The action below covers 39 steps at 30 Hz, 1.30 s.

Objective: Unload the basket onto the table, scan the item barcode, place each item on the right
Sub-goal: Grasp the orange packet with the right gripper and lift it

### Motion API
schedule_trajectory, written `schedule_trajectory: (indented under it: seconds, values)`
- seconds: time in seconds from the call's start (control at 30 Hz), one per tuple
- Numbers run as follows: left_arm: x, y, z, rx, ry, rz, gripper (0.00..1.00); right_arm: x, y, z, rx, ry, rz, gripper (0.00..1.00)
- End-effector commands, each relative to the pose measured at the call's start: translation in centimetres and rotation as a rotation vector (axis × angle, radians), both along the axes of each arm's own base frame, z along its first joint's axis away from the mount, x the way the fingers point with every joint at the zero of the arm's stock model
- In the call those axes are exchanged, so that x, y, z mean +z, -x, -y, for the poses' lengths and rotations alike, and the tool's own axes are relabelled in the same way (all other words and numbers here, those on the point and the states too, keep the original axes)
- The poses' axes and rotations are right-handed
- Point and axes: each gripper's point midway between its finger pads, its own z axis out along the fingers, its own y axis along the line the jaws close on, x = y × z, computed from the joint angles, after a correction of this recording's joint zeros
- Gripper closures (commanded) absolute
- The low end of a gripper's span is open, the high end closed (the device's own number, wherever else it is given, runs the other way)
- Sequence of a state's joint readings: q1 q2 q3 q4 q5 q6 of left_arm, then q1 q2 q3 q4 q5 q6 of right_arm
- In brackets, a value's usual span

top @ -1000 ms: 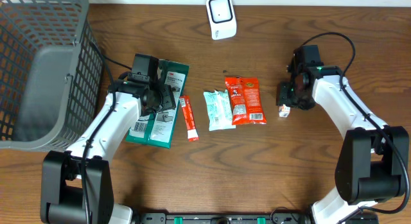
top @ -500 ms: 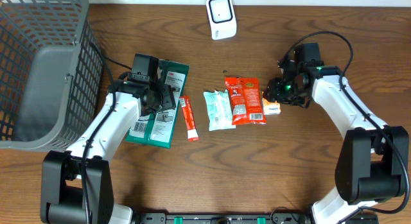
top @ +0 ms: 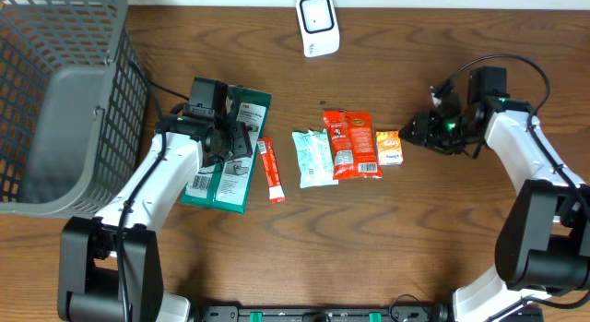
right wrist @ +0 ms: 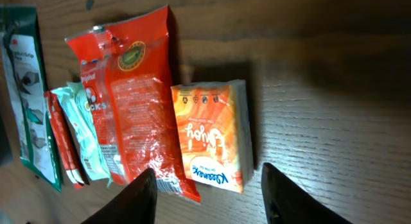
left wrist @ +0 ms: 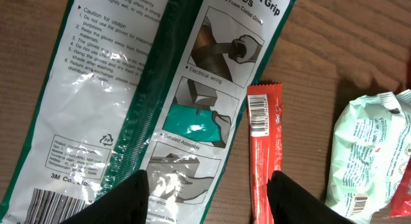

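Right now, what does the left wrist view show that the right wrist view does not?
Only left wrist: the barcode on the glove pack and the one on the red stick packet. Only right wrist: the orange tissue pack and most of the red snack bag. Both: glove pack, red stick packet, pale green packet.

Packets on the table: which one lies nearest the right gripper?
The small orange tissue pack, at the row's right end beside the red snack bag; every other packet lies farther left.
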<state>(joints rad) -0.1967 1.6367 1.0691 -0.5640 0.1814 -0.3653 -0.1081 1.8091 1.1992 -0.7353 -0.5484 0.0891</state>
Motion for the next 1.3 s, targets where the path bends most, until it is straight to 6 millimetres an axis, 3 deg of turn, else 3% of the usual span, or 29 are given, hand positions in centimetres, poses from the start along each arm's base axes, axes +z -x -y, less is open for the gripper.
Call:
schedule_trajectory:
  seconds: [0.0,0.23,0.77,1.27]
  values:
    - [-0.5,0.2,0.0,-0.005,-0.003,-0.014,0.40,-0.2,0.4,-0.4,0.036,-0.016,0.015,0.54]
    - [-0.5,0.2,0.0,-0.005,-0.002,-0.013,0.40,-1.0,0.4,-0.4,0.038,-0.013,0.031,0.63]
    - [-0.5,0.2,0.0,-0.005,-0.002,-0.014,0.39,-5.4,1.4,-0.4,0.025,0.014,0.106,0.73]
    - [-0.5,0.2,0.0,-0.006,-0.003,-0.014,0.39,-5.5,1.0,-1.0,0.010,-0.031,0.152,0.76]
